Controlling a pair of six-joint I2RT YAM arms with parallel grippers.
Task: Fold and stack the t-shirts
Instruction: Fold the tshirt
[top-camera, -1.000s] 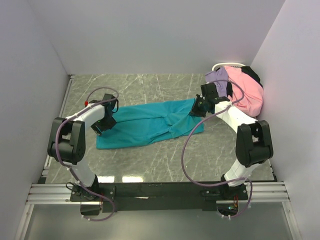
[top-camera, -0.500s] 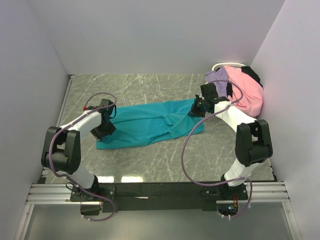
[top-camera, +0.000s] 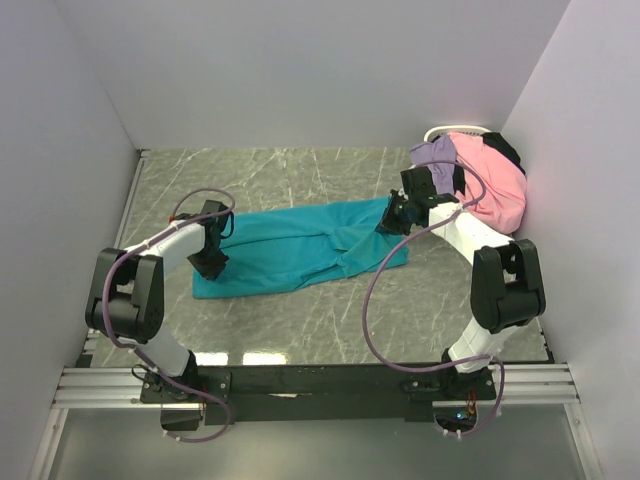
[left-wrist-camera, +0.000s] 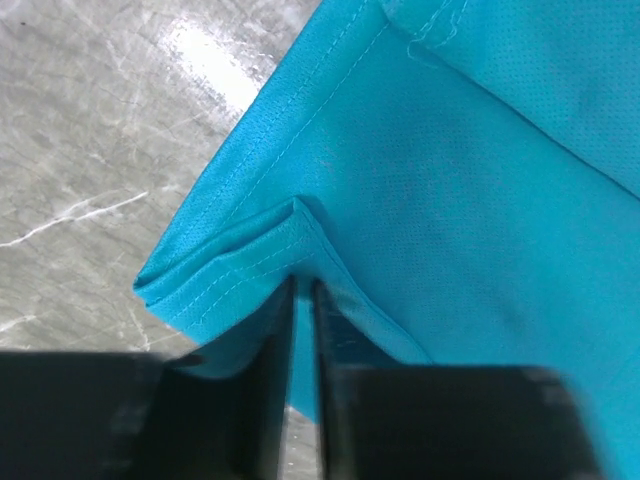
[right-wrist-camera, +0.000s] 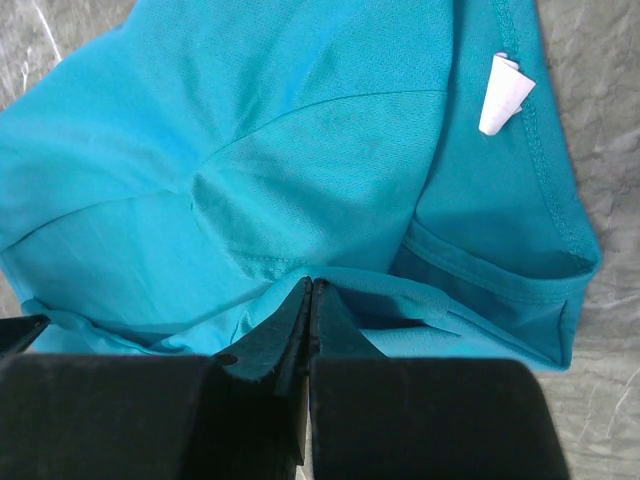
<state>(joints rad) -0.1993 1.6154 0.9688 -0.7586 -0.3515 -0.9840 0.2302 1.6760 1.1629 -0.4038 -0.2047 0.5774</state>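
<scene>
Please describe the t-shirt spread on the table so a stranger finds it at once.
Find the grey marble table. In its middle the teal t-shirt lies spread out; the other shirts, pink, lavender and black, are heaped in the far right corner.

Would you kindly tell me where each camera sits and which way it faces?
Top external: above and behind, looking down at the table; left arm and right arm whole.
Left wrist: on that wrist, looking along the left pincer at the teal t-shirt hem.
Right wrist: likewise, along the right pincer at the shirt and its label.
Shared: all show the shirt.
</scene>
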